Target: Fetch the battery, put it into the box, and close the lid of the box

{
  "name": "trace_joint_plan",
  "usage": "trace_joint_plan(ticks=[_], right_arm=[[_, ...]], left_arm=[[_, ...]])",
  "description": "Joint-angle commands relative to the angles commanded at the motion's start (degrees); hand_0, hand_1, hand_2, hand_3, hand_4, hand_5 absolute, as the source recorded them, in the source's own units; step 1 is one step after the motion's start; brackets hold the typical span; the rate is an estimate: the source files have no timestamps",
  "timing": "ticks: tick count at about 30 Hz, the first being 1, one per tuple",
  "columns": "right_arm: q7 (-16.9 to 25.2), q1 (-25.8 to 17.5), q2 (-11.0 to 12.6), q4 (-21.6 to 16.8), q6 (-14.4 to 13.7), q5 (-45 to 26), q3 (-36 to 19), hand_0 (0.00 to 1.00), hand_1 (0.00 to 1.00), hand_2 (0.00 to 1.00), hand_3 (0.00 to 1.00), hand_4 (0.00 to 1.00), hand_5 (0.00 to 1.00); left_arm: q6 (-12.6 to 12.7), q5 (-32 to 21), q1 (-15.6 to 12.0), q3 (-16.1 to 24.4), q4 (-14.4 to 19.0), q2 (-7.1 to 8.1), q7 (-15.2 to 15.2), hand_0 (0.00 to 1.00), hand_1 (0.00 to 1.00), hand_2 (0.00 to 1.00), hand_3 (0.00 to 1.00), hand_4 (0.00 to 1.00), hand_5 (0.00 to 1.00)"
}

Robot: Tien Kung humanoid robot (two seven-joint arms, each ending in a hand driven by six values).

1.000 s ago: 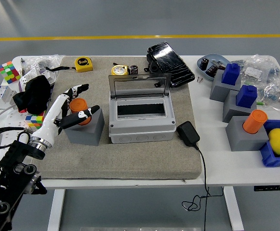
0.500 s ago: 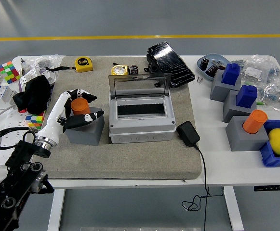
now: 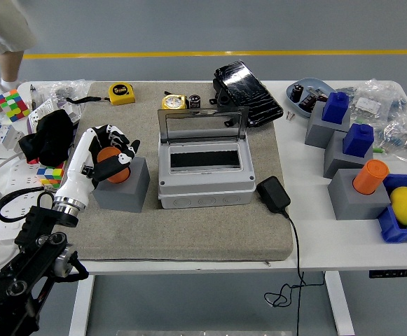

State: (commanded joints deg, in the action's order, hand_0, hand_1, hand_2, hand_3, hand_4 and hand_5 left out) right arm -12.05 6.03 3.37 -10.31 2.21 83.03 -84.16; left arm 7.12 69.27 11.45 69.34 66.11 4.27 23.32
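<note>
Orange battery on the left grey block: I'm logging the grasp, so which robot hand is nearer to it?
Left. The left hand is curled around the orange battery on its grey block; the right hand is out of view.

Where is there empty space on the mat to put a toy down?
The front strip of the grey mat, nearer than the grey box and the black charger, is bare. The far edge is crowded with tape measures and a black case.

I see the box (image 3: pixel 204 168) at frame centre, the battery (image 3: pixel 110 166) on a block (image 3: pixel 124 187) left of it, a charger (image 3: pixel 274 194) right.
</note>
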Motion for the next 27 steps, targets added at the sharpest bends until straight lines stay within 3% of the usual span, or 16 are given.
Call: trace_joint_plan(ticks=[2, 12, 27], right_arm=[[0.1, 0.0, 0.0, 0.0, 0.0, -0.1, 0.1, 0.704, 0.681, 0.711, 0.658, 0.998, 0.645], [0.4, 0.0, 0.0, 0.0, -0.2, -0.1, 0.2, 0.704, 0.68, 0.71, 0.657, 0.998, 0.644], [0.7, 0.0, 0.0, 0.0, -0.5, -0.2, 0.3, 0.7, 0.675, 0.707, 0.654, 0.998, 0.644]], left_arm=[[0.3, -0.6, 0.3, -0.2, -0.2, -0.2, 0.7, 0.101, 0.092, 0.193, 0.239, 0.635, 0.002], [0.7, -2.0, 1.2, -0.9, -0.6, -0.84, 2.3, 0.082, 0.063, 0.166, 0.216, 0.62, 0.002], [0.6, 0.1, 2.1, -1.0, -0.8, -0.82, 1.4, 0.052, 0.04, 0.137, 0.189, 0.64, 0.002]])
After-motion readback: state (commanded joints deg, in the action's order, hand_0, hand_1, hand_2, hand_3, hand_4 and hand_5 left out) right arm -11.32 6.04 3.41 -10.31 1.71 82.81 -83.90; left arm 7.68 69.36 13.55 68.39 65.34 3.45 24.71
